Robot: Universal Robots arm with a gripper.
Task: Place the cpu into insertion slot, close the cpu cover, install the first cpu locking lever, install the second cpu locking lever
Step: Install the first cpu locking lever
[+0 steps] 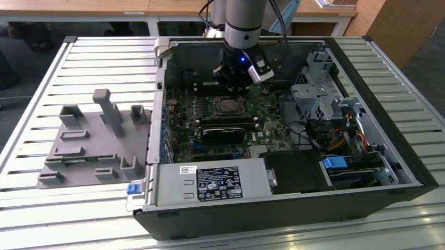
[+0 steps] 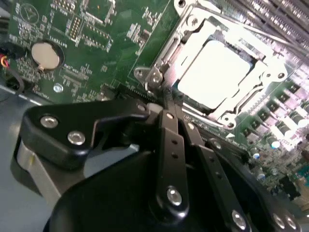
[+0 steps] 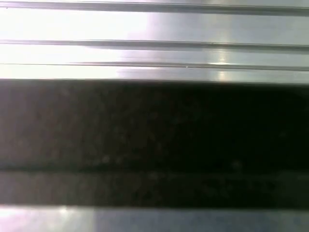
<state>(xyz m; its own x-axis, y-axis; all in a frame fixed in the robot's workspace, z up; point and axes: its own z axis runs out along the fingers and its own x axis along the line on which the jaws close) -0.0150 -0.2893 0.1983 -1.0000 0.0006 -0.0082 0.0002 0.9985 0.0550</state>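
One pale silver-grey square cpu (image 2: 219, 72) sits under the silver frame cpu cover (image 2: 190, 36); black gripper (image 2: 166, 108), fingers pressed together, should push the lever squarely.

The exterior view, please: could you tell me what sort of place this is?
Probably a lab or workshop test bench: an open computer case lies on a slatted metal table, a grey fixture beside it, wooden desks behind.

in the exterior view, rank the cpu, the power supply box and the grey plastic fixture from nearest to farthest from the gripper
1. The cpu, in its socket on the green board, just below the gripper in the picture.
2. The power supply box, at the case's near edge, well beyond the cpu.
3. The grey plastic fixture, outside the case on the slatted table, toward the exterior view's left, roughly as far as the box; hard to separate.
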